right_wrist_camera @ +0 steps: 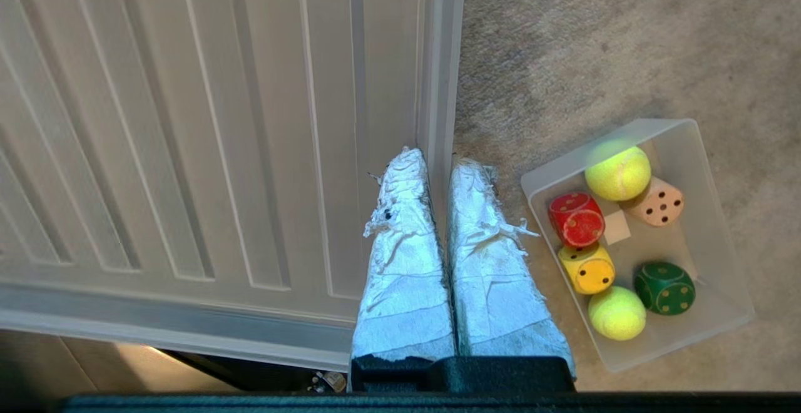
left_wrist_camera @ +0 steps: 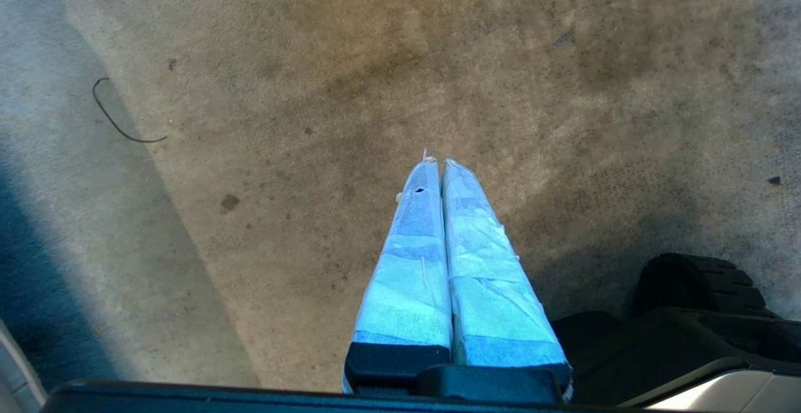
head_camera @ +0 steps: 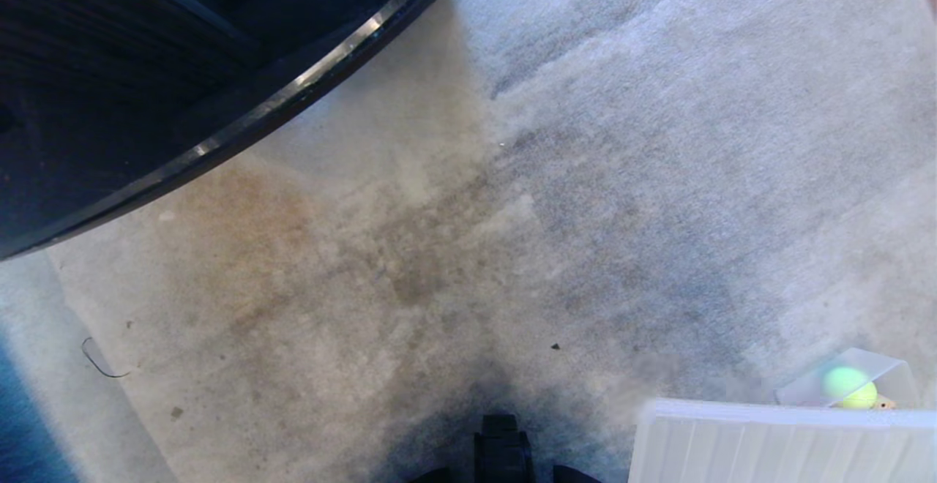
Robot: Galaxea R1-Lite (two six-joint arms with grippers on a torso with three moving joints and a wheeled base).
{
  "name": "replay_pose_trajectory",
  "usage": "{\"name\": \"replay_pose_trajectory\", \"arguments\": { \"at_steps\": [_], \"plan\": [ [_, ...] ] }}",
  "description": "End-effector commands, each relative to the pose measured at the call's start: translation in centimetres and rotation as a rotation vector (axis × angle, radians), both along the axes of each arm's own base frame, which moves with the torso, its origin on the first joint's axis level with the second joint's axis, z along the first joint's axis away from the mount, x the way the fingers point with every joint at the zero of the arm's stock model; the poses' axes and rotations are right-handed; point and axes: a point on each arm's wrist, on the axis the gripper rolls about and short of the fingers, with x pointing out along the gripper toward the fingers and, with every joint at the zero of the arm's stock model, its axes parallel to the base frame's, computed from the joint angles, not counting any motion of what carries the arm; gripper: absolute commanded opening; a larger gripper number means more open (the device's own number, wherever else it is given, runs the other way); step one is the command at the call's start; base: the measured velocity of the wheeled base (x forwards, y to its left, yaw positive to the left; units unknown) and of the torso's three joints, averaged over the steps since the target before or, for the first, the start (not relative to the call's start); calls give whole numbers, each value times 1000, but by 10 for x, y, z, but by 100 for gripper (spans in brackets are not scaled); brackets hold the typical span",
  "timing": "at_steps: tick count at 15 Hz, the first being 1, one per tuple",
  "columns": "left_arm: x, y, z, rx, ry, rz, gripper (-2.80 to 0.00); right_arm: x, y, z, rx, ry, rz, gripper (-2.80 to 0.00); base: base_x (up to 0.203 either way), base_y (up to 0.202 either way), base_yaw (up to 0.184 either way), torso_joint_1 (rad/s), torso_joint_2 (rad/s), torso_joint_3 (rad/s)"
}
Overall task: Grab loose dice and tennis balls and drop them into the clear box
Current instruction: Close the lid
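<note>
Head view: neither hand shows; the clear box [head_camera: 889, 373] is cut off behind the ribbed tray [head_camera: 776, 443], with one tennis ball [head_camera: 849, 388] visible inside.

Left wrist view: the left hand [left_wrist_camera: 436, 163] hangs closed and empty over stained carpet [left_wrist_camera: 313, 87].

Right wrist view: the right hand [right_wrist_camera: 438, 159] is closed on the rim of the ribbed tray; just beside it, the box holds the red die [right_wrist_camera: 576, 219], yellow die [right_wrist_camera: 587, 268], green die [right_wrist_camera: 664, 288], beige die [right_wrist_camera: 657, 202] and two tennis balls [right_wrist_camera: 617, 313].
</note>
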Motion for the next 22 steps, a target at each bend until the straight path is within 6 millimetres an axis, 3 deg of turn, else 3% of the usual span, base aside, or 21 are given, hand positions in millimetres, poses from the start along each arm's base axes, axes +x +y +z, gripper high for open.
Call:
{"name": "replay_pose_trajectory", "arguments": {
  "at_steps": [1,22],
  "plan": [
    [0,0,0,-1,-1,1,-280,1,0,-1,-8,9,7,-280,0,0,0,0,0,0],
    [0,0,0,-14,0,2,-280,1,0,-1,24,5,2,-280,0,0,0,0,0,0]
  ]
}}
